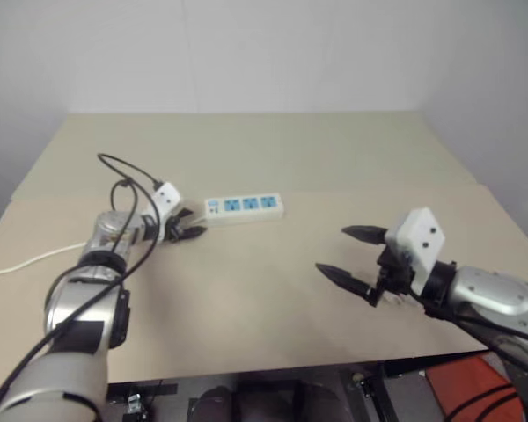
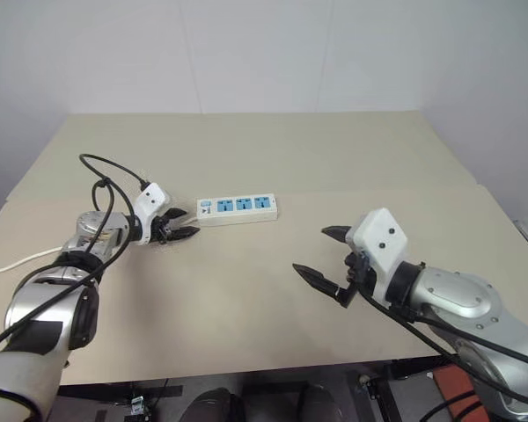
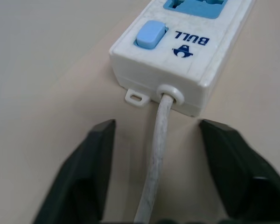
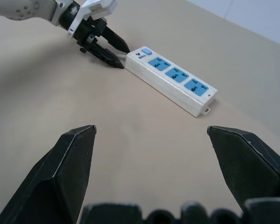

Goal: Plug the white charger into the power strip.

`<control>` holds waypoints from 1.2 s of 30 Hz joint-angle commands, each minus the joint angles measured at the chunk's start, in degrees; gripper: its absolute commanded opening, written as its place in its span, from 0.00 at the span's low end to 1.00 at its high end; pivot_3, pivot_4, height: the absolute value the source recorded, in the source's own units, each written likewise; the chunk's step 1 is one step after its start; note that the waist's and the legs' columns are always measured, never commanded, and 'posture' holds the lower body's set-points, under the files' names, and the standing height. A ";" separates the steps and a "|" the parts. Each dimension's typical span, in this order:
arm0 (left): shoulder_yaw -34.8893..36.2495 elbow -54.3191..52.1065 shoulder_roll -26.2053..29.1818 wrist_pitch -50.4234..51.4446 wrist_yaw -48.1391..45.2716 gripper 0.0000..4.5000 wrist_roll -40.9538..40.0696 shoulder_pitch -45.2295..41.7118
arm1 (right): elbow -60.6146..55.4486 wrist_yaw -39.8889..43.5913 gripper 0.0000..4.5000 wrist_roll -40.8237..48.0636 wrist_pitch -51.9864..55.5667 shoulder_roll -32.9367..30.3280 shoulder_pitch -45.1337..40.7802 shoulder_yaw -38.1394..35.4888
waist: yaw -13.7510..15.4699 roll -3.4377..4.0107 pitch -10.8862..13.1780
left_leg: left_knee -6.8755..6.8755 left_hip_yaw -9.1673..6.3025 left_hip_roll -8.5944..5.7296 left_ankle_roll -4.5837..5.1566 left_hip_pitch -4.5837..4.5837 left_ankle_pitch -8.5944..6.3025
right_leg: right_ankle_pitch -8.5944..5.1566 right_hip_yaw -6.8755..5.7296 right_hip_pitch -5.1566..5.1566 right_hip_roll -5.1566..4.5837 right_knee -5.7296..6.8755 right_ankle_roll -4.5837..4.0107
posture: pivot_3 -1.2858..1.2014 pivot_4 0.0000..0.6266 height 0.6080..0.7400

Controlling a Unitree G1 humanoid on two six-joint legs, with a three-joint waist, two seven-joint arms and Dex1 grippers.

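Note:
The power strip (image 1: 245, 207) lies flat in the middle of the table, a white bar with three blue sockets and a blue switch (image 3: 149, 34) at its left end. Its thin white cord (image 3: 158, 140) leaves that end and runs off toward the table's left edge. My left gripper (image 1: 192, 224) sits low at that switch end, open, with one finger on each side of the cord and touching neither it nor the strip. My right gripper (image 2: 310, 250) hovers over the table's right half, open and empty, pointing toward the strip. The white charger is out of view.
The table (image 1: 273, 299) is made of beige boards with a seam running across just behind the strip. White walls close it in at the back and right. Black cables (image 1: 123, 176) loop above my left wrist. An orange object (image 1: 458, 387) sits below the front right edge.

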 commanded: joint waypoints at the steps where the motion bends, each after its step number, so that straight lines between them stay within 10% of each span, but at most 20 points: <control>1: -1.08 0.55 -0.19 0.92 1.02 0.39 2.18 -0.30 | -1.15 -1.15 1.00 0.54 0.34 0.38 -1.36 0.60 | -0.01 0.00 0.00 | 0.00 0.00 0.00 0.00 0.00 0.00 | 0.00 0.00 0.00 0.00 0.00 0.00 | 0.52 0.24 1.00; 8: -1.94 0.57 -0.07 0.54 0.13 0.39 3.81 -0.66 | -1.02 -2.54 1.00 -1.17 -0.01 1.07 -1.99 3.81 | 0.01 0.00 -0.01 | 0.00 0.04 -0.01 0.00 -0.03 0.00 | 0.00 0.00 -0.01 0.00 -0.02 0.00 | 0.52 0.24 1.00; 15: -1.14 0.33 0.29 -0.04 -2.50 0.01 3.19 -0.52 | -0.21 -3.07 1.00 -2.32 -0.58 2.29 -2.77 5.36 | -0.06 0.00 -0.01 | 0.00 0.04 0.00 0.00 -0.02 0.00 | 0.00 0.00 -0.01 0.00 -0.01 0.00 | 0.52 0.24 1.00; 26: -3.90 -2.90 2.57 -6.12 -14.15 0.01 4.10 2.00 | -0.49 -3.37 1.00 -3.75 -0.97 3.58 -1.68 5.58 | -0.15 0.00 -0.01 | 0.00 0.07 -0.01 0.00 -0.10 0.00 | 0.00 0.00 -0.11 0.00 -0.03 0.00 | 0.52 0.24 1.00; 31: -3.66 -12.45 3.96 -2.04 -13.31 0.01 2.16 9.21 | -0.64 -3.53 1.00 -4.64 -1.68 4.30 -0.22 5.72 | -0.26 0.02 -0.02 | 0.00 0.06 0.02 0.00 -0.07 0.00 | -0.01 0.02 -0.10 0.00 -0.03 -0.01 | 0.52 0.24 1.00; 36: -1.84 -44.67 5.40 17.26 -9.43 0.01 -1.87 27.15 | 1.40 -2.47 1.00 -5.88 -2.92 4.40 -0.52 5.97 | -1.33 0.16 -0.13 | -0.03 0.06 0.14 0.00 0.08 0.00 | -0.02 0.21 -0.05 0.00 0.03 -0.01 | 0.52 0.24 1.00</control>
